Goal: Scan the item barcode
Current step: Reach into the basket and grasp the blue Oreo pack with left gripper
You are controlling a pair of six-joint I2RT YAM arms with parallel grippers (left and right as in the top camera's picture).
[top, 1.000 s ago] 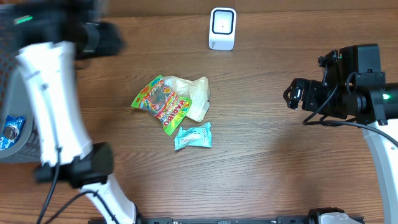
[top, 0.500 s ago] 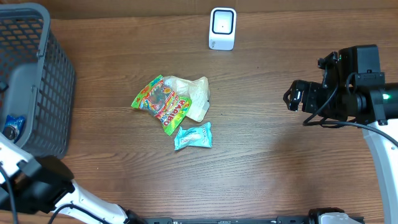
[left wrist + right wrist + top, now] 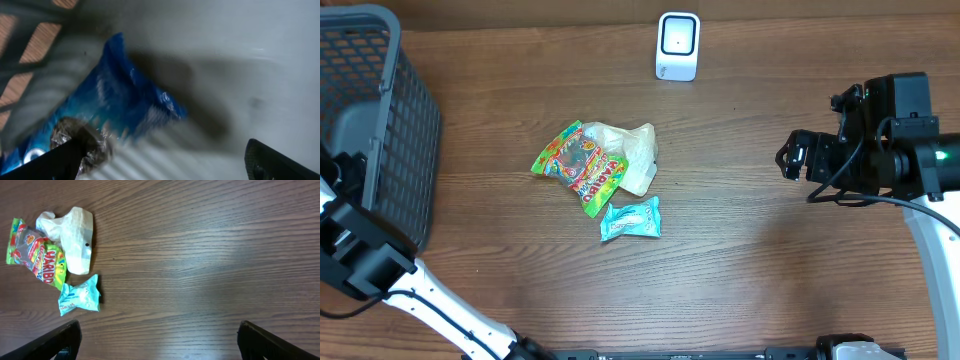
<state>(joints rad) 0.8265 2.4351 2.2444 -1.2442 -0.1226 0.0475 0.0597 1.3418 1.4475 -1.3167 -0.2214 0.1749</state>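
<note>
The white barcode scanner [image 3: 678, 45] stands at the table's far edge. In mid-table lie a green Haribo packet [image 3: 578, 165], a cream packet [image 3: 632, 152] and a teal packet [image 3: 631, 218]. The left wrist view, blurred, shows a blue packet [image 3: 120, 110] lying on the grey basket's floor [image 3: 250, 60]. My left gripper [image 3: 170, 160] hangs open over it, and the packet's foil end sits by the left finger [image 3: 65, 160]. My right gripper [image 3: 788, 155] is open at the right, well away from the packets, with bare wood between its fingers [image 3: 270, 340].
The grey mesh basket [image 3: 410, 150] fills the far left corner. My left arm's white link and black joint [image 3: 355, 255] cross the basket's near side. The right arm's body [image 3: 910, 150] sits at the right edge.
The left arm has swung from across the basket to the lower left and now covers the blue packet in the overhead view. The right arm and the three packets have not moved.
</note>
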